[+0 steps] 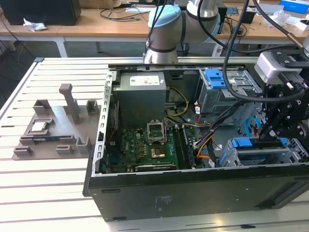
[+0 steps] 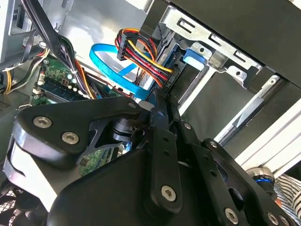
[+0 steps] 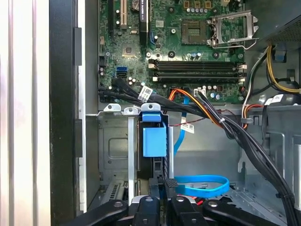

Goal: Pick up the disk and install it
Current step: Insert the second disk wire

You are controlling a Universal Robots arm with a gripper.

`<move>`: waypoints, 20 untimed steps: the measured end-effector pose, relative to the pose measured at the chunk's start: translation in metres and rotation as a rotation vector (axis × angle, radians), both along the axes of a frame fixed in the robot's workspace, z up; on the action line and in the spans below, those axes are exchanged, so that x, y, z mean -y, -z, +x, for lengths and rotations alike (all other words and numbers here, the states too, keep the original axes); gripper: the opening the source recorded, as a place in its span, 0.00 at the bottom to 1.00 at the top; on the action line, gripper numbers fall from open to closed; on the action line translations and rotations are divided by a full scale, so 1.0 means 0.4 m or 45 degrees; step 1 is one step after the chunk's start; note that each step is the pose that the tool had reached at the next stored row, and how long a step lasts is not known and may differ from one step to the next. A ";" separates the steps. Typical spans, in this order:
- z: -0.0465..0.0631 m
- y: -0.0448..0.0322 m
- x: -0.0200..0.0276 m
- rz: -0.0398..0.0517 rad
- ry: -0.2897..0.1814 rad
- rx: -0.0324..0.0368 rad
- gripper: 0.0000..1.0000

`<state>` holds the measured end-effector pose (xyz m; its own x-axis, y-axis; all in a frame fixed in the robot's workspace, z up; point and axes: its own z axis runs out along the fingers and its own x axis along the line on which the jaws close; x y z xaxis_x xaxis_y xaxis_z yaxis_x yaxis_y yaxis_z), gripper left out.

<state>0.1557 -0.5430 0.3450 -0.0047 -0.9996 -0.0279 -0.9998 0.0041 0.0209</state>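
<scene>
The disk (image 1: 246,143) sits on edge in a slot of the metal drive cage (image 1: 231,157) at the front corner of the open computer case, on the exterior view's right. Its blue plastic frame (image 3: 154,139) shows in both wrist views, with the tab end (image 2: 193,57) by the cage wall. My gripper (image 1: 267,135) reaches down into the case at the disk's inner end. The fingers (image 3: 170,182) are shut together, tips (image 2: 162,100) right against the disk's end. Nothing shows between them.
A black cable bundle (image 3: 211,113) and a blue flat cable (image 3: 202,186) run close by the gripper. The motherboard (image 1: 149,145) and power supply (image 1: 140,92) lie inside the case. An upper cage holds a blue bracket (image 1: 216,77). A grey fixture (image 1: 53,130) stands on the slatted table.
</scene>
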 end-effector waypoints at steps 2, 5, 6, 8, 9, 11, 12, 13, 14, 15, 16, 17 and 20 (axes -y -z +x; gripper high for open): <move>0.000 0.003 0.000 0.000 -0.001 0.0000 0.16; -0.001 0.007 0.000 0.000 -0.002 0.0000 0.16; -0.001 0.010 0.000 -0.001 -0.002 0.0001 0.16; -0.001 0.012 0.000 -0.001 -0.002 -0.0001 0.16; -0.001 0.012 0.000 -0.001 -0.002 0.0000 0.16; -0.001 0.012 0.000 -0.001 -0.002 0.0001 0.17; -0.001 0.012 0.000 0.000 -0.002 0.0000 0.17; -0.001 0.012 0.000 0.000 -0.002 0.0000 0.24; -0.001 0.011 0.000 -0.001 -0.002 0.0000 0.24; -0.001 0.003 0.000 -0.001 -0.002 0.0010 0.24; -0.001 -0.012 0.000 -0.001 -0.002 0.0019 0.24; -0.001 -0.020 -0.001 -0.001 -0.002 0.0024 0.24; -0.001 -0.038 -0.003 -0.001 -0.002 0.0034 0.24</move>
<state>0.1552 -0.5420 0.3603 -0.0032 -0.9996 -0.0270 -0.9998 0.0027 0.0183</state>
